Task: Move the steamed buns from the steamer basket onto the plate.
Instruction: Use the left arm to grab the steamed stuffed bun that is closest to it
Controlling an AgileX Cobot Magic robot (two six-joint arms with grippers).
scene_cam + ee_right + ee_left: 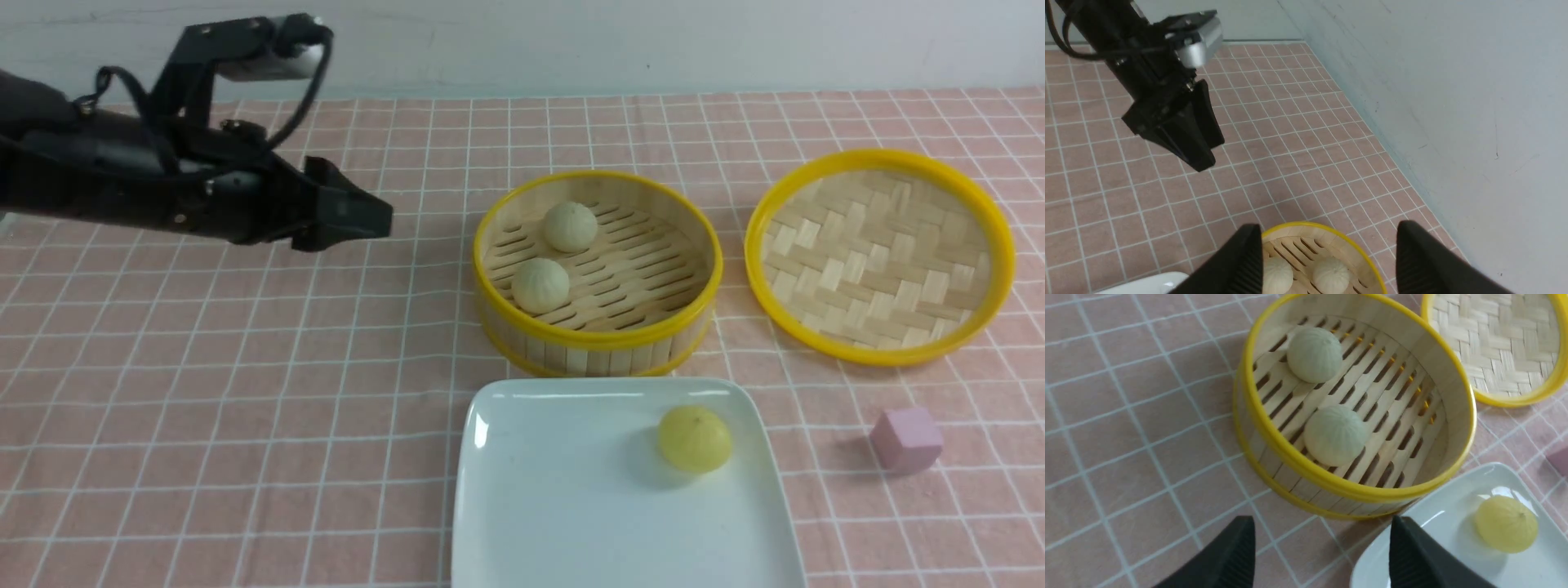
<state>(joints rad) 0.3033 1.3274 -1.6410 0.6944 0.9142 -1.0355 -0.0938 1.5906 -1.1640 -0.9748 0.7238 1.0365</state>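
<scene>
the left gripper [359, 219] is held above the pink checked tablecloth [204, 408], well to the left of the steamer basket [600, 347], with its tips pointed toward the basket. its jaws are seen spread apart in the left wrist view, with nothing pinched between them. the right gripper [1327, 253] is not seen from the front; in its own wrist view its two fingers are likewise spread, nothing is gripped, and the basket is seen below them. two pale buns are found inside the basket: the far pale bun [571, 226] toward the back of the slatted floor and the near pale bun [540, 285] by the front left wall, the two kept apart. the yellow bun [695, 438] is laid on the right part of the white plate [563, 490], which is placed just in front of the basket. a woven tray [882, 157] is laid to the right of the basket, and a pink cube [906, 439] is set in front of it, to the right of the plate.
</scene>
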